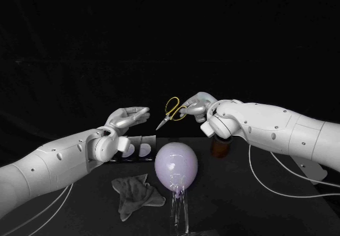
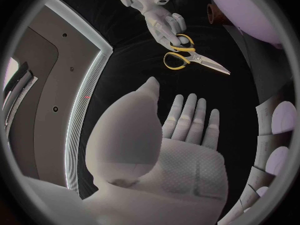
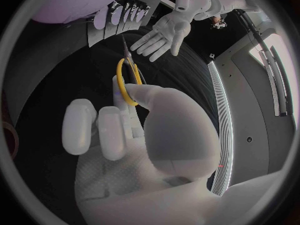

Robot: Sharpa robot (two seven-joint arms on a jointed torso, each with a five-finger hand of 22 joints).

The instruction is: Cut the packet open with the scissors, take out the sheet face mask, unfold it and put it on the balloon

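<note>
Fingers (image 1: 192, 111) of your right hand (image 1: 200, 105) grip the yellow-handled steel scissors (image 1: 170, 116), raised clear of the black surface (image 1: 269, 206), near the pale lilac oval balloon (image 1: 176, 164); your left hand (image 1: 128, 118), near the blade tips, has its fingers straight, apart, empty.

Your right hand (image 1: 200, 105) holds the yellow-handled scissors (image 1: 172, 111) up above the table, blades pointing down toward your left hand (image 1: 127, 117), which is raised and empty, near the tips. The lilac balloon (image 1: 176, 164) sits below them on a clear stand (image 1: 179, 211). A crumpled grey cloth (image 1: 136, 194) lies beside it on the black table (image 1: 269, 206).
</note>
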